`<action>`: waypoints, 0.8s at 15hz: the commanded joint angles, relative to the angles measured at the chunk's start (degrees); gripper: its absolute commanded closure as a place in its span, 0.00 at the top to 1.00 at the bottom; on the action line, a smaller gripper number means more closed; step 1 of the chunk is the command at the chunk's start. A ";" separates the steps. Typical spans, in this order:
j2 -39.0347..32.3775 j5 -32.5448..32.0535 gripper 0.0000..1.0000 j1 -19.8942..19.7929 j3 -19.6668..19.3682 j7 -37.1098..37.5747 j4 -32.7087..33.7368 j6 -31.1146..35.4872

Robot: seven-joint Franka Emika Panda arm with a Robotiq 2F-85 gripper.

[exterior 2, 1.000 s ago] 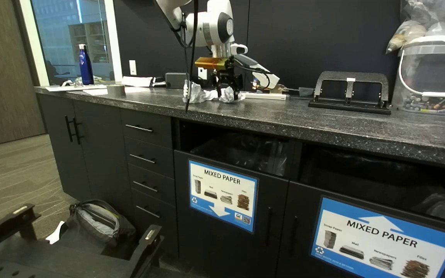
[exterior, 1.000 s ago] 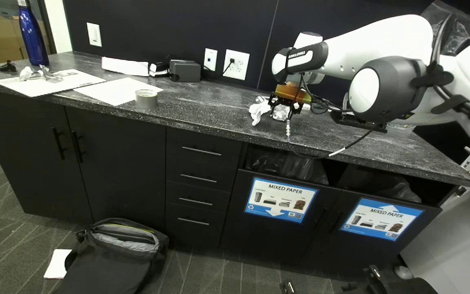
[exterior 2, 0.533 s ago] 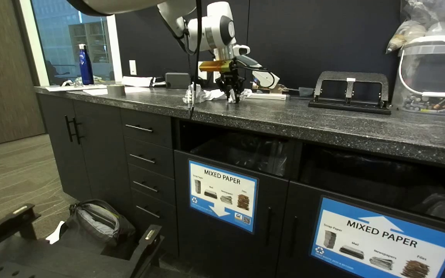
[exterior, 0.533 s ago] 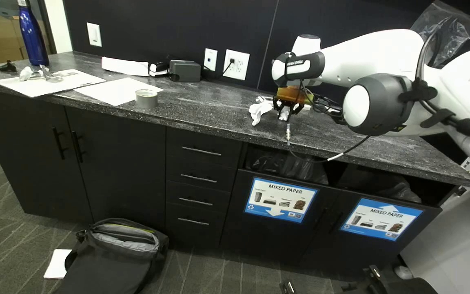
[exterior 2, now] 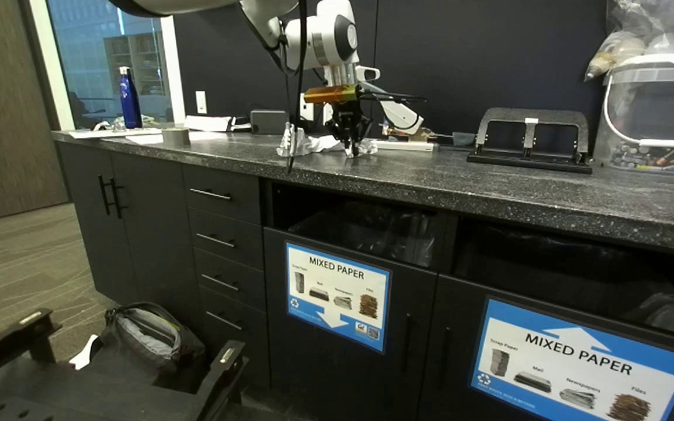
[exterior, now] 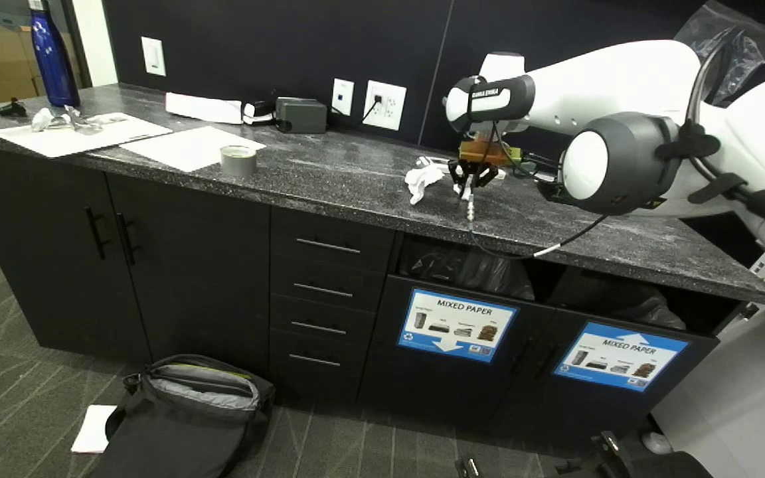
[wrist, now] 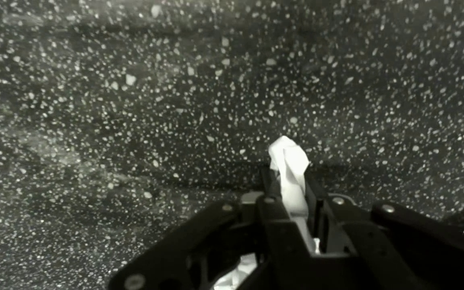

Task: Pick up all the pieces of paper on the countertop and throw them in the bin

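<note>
My gripper (wrist: 290, 183) has lowered slightly, pinching a crumpled paper piece (wrist: 289, 156) low at the countertop (exterior: 329, 179). Binning it is still ahead, I judge; more crumpled paper (exterior: 424, 176) lies just left.

Speckled countertop (exterior: 336, 179) bears crumpled paper (exterior: 422, 178), a blue bottle (exterior: 54, 58), a hole punch (exterior 2: 529, 140) and a grey roll (exterior: 238, 163) (probably tape)

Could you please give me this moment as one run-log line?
gripper: closed on paper wad | height: near countertop | loose crumpled paper: alongside | binning: pending
</note>
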State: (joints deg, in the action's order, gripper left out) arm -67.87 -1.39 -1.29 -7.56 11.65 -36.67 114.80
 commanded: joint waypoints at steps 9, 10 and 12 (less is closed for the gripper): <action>18.57 0.52 0.11 -0.27 3.97 -17.44 -27.38 -15.19; 20.12 0.10 0.11 0.12 3.89 -18.04 -29.86 -16.46; 22.99 -1.76 0.11 0.48 4.74 -19.26 -34.78 -15.88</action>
State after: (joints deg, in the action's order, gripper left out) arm -51.59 -1.09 -1.35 -4.21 -5.41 -60.37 98.74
